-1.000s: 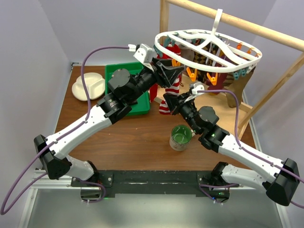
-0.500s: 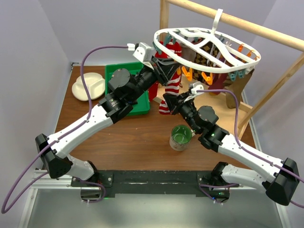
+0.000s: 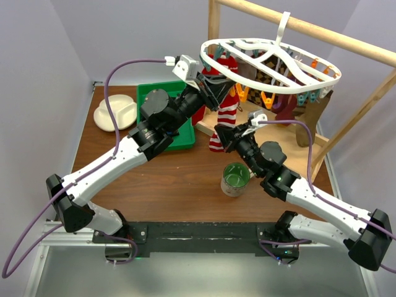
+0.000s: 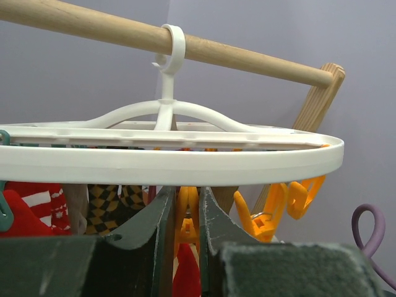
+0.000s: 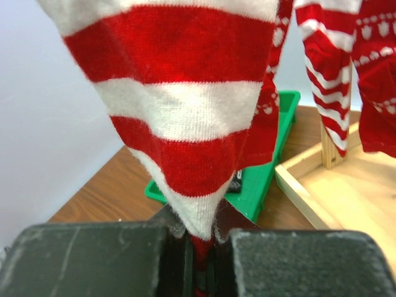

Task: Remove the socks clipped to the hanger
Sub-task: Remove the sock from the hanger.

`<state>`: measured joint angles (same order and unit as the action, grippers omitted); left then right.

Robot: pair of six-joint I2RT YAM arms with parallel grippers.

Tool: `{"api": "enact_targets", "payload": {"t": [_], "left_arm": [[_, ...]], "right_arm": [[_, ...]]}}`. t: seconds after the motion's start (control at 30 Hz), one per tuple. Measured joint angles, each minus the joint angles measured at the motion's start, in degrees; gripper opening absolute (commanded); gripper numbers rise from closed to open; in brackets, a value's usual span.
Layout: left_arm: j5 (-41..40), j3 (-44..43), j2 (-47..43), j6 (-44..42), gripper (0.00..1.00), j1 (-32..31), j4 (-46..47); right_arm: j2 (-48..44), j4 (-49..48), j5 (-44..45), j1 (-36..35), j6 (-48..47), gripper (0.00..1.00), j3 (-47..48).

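Over the last second the hanger (image 4: pixel 185 166) has swung a little leftward on its pole (image 4: pixel 247 52), and the left gripper (image 4: pixel 185 238) has risen with it under the near rim. The right gripper (image 5: pixel 199 244) has barely shifted. In the left wrist view its fingers (image 4: pixel 151 232) are pressed in on an orange clip (image 4: pixel 187 213), with red fabric just below it. This is probably a squeeze to spring the clip open. The right gripper is clamped tight partway down the striped sock (image 5: pixel 185 136), which hangs straight down from that clip, so it seems to hold the sock taut and ready to come away once the clip lets go. The sock looks still pinned for now. The other socks hang clipped further round the rim, above the wooden base.
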<state>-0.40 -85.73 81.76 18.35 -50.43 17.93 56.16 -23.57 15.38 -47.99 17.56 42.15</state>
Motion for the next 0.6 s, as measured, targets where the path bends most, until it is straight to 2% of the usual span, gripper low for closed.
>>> {"api": "enact_targets", "payload": {"t": [0.27,0.4,0.43,0.53,0.6], "left_arm": [[0.0,0.0,0.0,0.0,0.01,0.0,0.0],[0.7,-0.3,0.0,0.0,0.23,0.0,-0.2],[1.0,-0.3,0.0,0.0,0.38,0.0,-0.2],[1.7,-0.3,0.0,-0.1,0.56,0.0,-0.5],[2.1,-0.2,-0.1,-0.1,0.62,0.0,-0.8]], "right_arm": [[-3.7,0.6,0.2,0.0,0.2,0.00,-2.8],[-3.8,0.9,0.2,0.0,0.2,0.00,-2.8],[-3.8,1.1,0.2,0.0,0.2,0.00,-2.8],[-3.8,1.5,0.2,0.0,0.2,0.00,-2.8],[-3.8,1.7,0.2,0.0,0.3,0.00,-2.8]]}}
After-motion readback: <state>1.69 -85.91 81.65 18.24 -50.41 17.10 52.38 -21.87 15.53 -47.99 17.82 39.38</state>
